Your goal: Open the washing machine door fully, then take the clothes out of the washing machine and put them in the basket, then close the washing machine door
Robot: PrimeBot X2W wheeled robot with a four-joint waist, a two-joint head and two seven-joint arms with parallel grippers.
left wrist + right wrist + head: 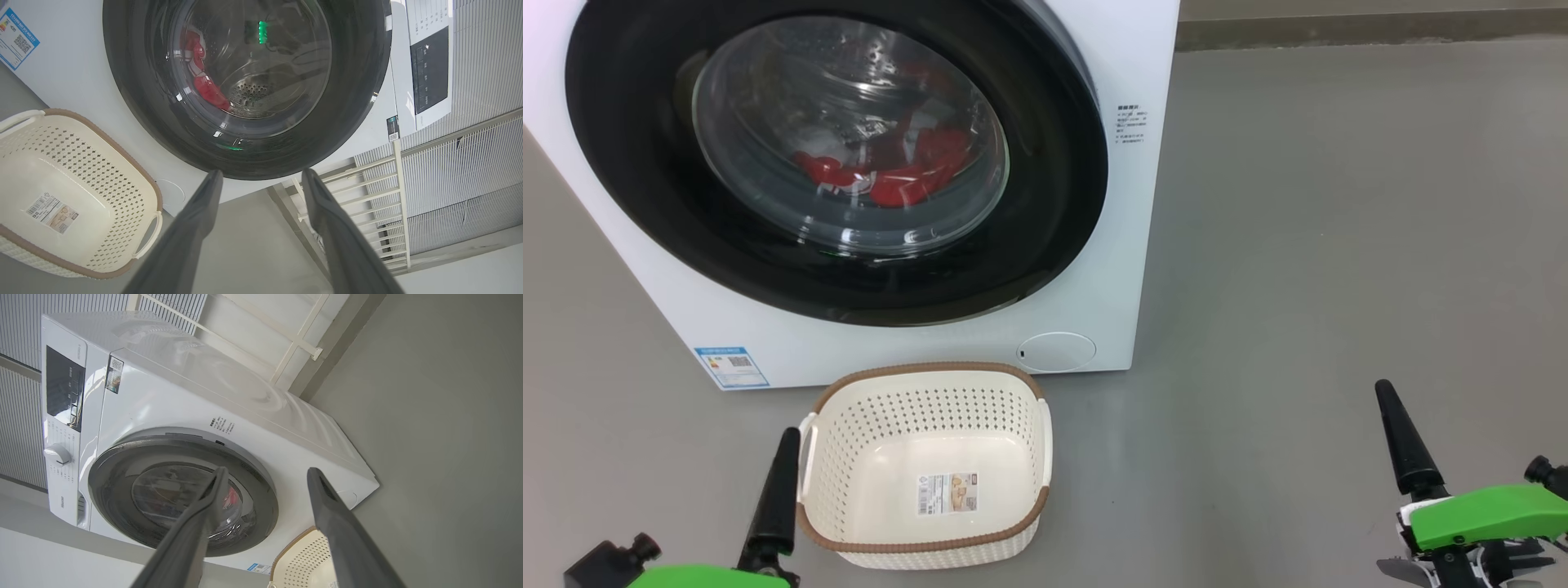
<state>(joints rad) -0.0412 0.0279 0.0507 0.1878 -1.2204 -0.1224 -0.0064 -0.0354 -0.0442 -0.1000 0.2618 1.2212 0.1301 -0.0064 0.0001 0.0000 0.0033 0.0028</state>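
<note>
Our left claw point(262, 173) has its two dark fingers point(196, 232) spread wide, and nothing is between them. Our right claw point(267, 470) is spread just as wide and is also empty.

Just beside the left claw, on the side toward the right claw, the basket point(929, 367) stands upright on the grey floor point(1339, 245). It is empty apart from a sticker point(947, 493) on its bottom. In the head view one left finger crosses the basket's near handle point(806, 457), and we cannot tell whether they touch.

Ahead of the left fingertips, past the basket, stands the washing machine point(1127, 245). The washing machine door point(1045, 163) lies shut against its front. Through the glass we see the clothes point(907, 175), red and low in the drum. A blue label point(731, 367) sits on the machine's lower corner, ahead of the left claw and a little to its outer side. A round flap point(1058, 352) sits on the other lower corner, just beyond the basket's far rim.

The right claw hangs over bare floor, well apart from the basket. The machine stands ahead of it and off to its left. From the right wrist view we also see the control panel point(65, 388) and a white knob point(58, 454) along the machine's top edge, beyond the door.
</note>
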